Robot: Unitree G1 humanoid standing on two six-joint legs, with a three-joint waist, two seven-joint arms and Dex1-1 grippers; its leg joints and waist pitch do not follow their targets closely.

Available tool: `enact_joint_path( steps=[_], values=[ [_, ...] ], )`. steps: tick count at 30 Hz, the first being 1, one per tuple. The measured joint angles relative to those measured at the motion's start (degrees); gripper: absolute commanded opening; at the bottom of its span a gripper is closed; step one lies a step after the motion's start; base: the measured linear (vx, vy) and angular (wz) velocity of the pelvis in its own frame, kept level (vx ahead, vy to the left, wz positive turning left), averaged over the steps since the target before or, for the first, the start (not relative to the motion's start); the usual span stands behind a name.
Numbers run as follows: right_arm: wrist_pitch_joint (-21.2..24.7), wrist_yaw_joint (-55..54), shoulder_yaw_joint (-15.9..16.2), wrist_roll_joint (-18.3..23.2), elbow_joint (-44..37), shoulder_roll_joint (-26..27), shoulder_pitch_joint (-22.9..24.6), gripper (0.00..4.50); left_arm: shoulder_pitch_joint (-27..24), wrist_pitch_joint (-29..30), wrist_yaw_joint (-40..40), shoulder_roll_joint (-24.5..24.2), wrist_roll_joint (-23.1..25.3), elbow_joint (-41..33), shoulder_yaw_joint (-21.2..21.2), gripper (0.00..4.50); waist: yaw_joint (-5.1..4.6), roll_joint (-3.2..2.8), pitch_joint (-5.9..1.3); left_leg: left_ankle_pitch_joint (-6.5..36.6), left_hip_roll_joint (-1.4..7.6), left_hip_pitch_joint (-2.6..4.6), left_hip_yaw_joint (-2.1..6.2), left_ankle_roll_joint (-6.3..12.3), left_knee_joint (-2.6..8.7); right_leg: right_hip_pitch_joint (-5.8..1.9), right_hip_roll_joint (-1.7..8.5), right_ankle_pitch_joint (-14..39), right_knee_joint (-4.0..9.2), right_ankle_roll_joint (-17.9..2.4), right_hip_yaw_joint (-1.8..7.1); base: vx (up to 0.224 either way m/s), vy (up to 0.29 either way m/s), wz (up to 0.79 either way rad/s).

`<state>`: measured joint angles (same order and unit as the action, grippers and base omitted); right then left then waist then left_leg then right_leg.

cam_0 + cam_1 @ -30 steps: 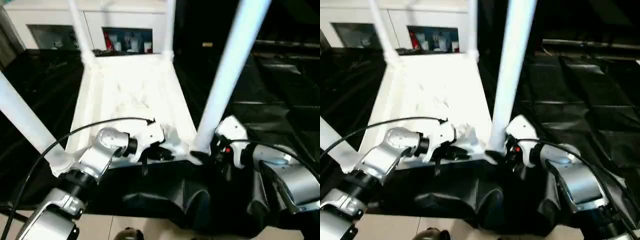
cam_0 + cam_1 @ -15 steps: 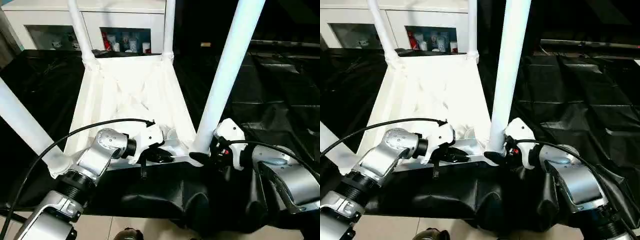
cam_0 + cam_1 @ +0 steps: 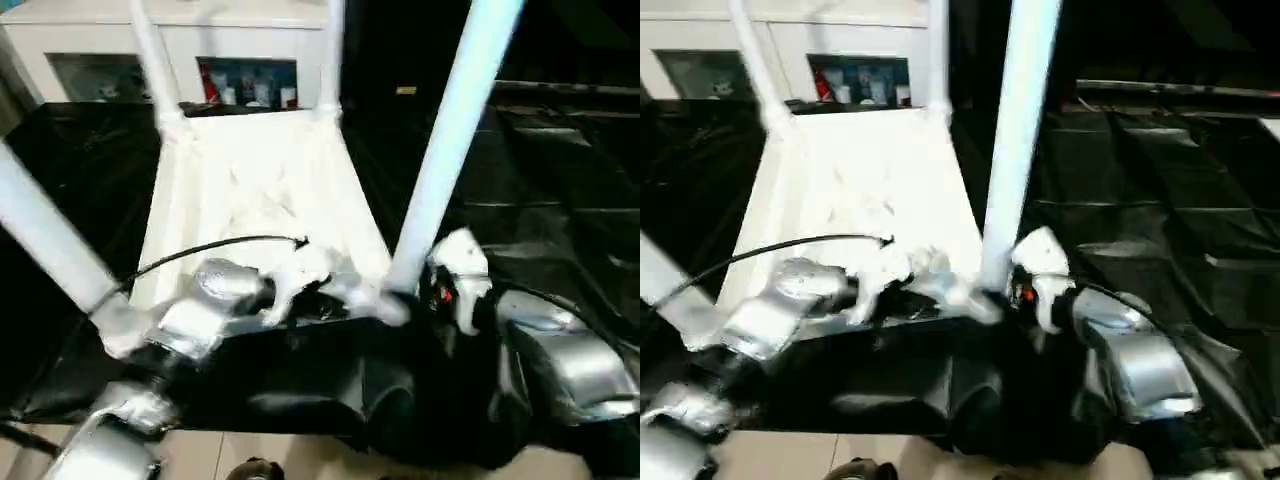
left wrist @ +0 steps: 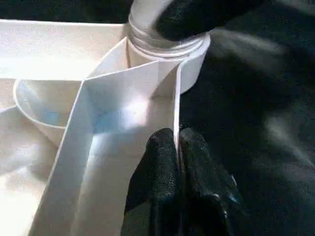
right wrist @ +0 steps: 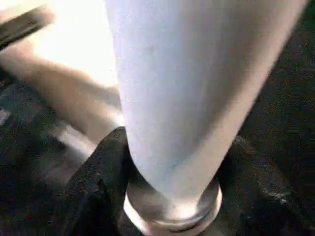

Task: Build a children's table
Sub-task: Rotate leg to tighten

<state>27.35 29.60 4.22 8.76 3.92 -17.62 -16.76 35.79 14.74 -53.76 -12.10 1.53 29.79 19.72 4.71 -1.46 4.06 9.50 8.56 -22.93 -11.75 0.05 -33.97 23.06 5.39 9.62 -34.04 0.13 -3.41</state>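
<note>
Now right hand grips leg base; left hand pinches tabletop rim.

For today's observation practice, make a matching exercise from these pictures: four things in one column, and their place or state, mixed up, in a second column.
Things
1. left gripper
2. right gripper
3. table top
4. white cabinet

Place or state
A. lying upside down on black sheeting, legs pointing up
B. standing at the back, with glass-fronted shelves
C. shut on the thin edge wall of the table top
D. shut around the foot of the near right leg, at its corner socket

Pairs: 1-C, 2-D, 3-A, 4-B
</note>
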Motion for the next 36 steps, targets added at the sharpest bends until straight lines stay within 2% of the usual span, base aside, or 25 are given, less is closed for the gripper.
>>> enact_joint_path(
  steps=[4,7,10,14,15,18,20,23,26,30,32,33,36],
  values=[
    [-2.0,-13.7,-3.6,-1.9,4.4,7.5,-1.9,2.14,3.5,1.8,9.8,6.9,0.6,6.5,-0.9,0.00,-0.52,-0.01,-0.01,0.0,-0.01,0.03,0.00,0.00,0.00,-0.03,0.00,0.0,0.16,0.1,-0.01,0.000,0.000,0.00],
    [-4.6,-23.4,-5.9,-4.1,10.1,12.6,-5.3,2.14,6.9,2.1,16.8,11.6,1.7,12.3,-1.5,0.00,-0.55,-0.08,-0.03,0.0,-0.02,0.05,0.02,0.00,0.05,-0.16,0.00,0.1,0.40,0.1,-0.05,0.000,0.000,0.00],
    [-5.9,-24.9,-5.9,-5.2,11.6,12.9,-6.0,2.14,7.6,1.6,18.5,12.7,2.2,13.9,-1.7,0.00,-0.60,-0.12,-0.05,0.0,-0.02,0.04,0.06,0.00,0.31,-0.40,0.00,0.0,1.04,0.1,-0.20,0.000,0.000,0.00],
    [-7.3,-25.4,-5.9,-6.3,12.2,13.3,-6.2,2.14,7.7,0.3,18.7,12.9,2.7,14.5,-1.8,0.00,-0.83,-0.12,-0.05,0.0,-0.16,0.00,0.06,0.01,0.26,-0.41,0.03,0.0,1.04,0.1,-0.05,0.000,0.000,0.00],
    [-7.5,-25.3,-5.9,-6.3,12.2,13.3,-6.1,2.62,7.7,0.1,18.7,12.9,2.7,14.5,-1.8,0.00,-0.83,-0.12,-0.05,0.0,-0.16,-0.02,0.05,0.01,0.26,-0.40,0.03,0.0,1.04,0.1,-0.05,0.000,0.000,0.00],
    [-8.0,-23.0,-5.9,-5.8,11.7,13.0,-5.8,2.80,7.7,-1.8,18.6,12.2,2.8,15.0,-1.7,0.00,-1.04,-0.09,-0.03,0.0,-0.15,-0.05,0.06,0.01,0.30,-0.34,0.03,-0.1,1.02,0.1,-0.07,0.000,0.000,0.00],
    [-7.3,-19.7,-5.5,-4.3,10.3,11.9,-5.2,2.93,7.7,-2.6,17.9,11.0,2.8,15.0,-1.8,0.00,-1.32,-0.10,-0.02,0.0,-0.14,-0.08,0.06,0.01,0.31,-0.22,0.03,-0.4,1.01,0.1,-0.08,0.000,0.000,0.00],
    [-4.6,-12.8,-3.7,-3.4,7.3,6.7,-4.3,3.27,7.4,-3.5,15.1,9.5,2.8,14.1,-1.7,0.00,-1.33,-0.11,0.00,0.0,-0.08,-0.08,0.06,0.01,0.41,-0.14,0.02,-0.6,0.98,0.2,-0.13,0.000,0.000,0.00],
    [-2.0,-7.2,-3.1,-1.8,4.4,2.3,-3.2,3.38,6.5,-4.0,11.9,8.0,2.6,12.3,-1.7,0.00,-1.26,-0.24,0.07,0.0,-0.03,-0.11,0.06,0.01,0.59,-0.01,0.02,-0.6,0.95,0.2,-0.23,0.000,0.000,0.00],
    [0.2,0.3,-2.6,0.2,0.5,-4.1,-1.2,3.64,4.4,-5.0,6.4,5.4,1.5,9.0,-1.3,0.00,-0.97,-0.26,0.07,0.0,0.05,-0.14,0.06,0.02,0.74,0.05,-0.01,-0.6,0.94,0.1,-0.30,0.000,0.000,0.00],
    [1.2,4.0,-2.3,0.9,-1.6,-6.8,-0.2,3.93,2.8,-5.7,2.5,2.9,0.4,6.1,-0.7,0.00,-0.90,-0.36,0.09,0.0,0.07,-0.19,0.05,0.02,0.76,0.10,-0.03,-0.6,0.96,0.2,-0.30,0.000,0.000,0.00],
    [1.4,5.2,-2.3,1.1,-2.3,-8.0,0.2,3.93,2.0,-6.0,0.4,1.7,0.0,4.9,-0.4,0.00,-0.82,-0.37,0.08,0.0,0.07,-0.19,0.05,0.02,0.76,0.10,-0.03,-0.5,0.95,0.2,-0.30,0.000,0.000,0.00],
    [3.4,10.9,-1.5,3.4,-5.3,-11.1,1.5,4.17,-0.2,-6.3,-6.1,-2.4,-1.8,1.0,0.3,0.00,-0.15,-0.36,0.09,0.0,0.08,-0.20,0.04,0.02,0.72,0.09,-0.03,-0.5,0.96,0.2,-0.30,0.000,0.000,0.00]
  ],
)
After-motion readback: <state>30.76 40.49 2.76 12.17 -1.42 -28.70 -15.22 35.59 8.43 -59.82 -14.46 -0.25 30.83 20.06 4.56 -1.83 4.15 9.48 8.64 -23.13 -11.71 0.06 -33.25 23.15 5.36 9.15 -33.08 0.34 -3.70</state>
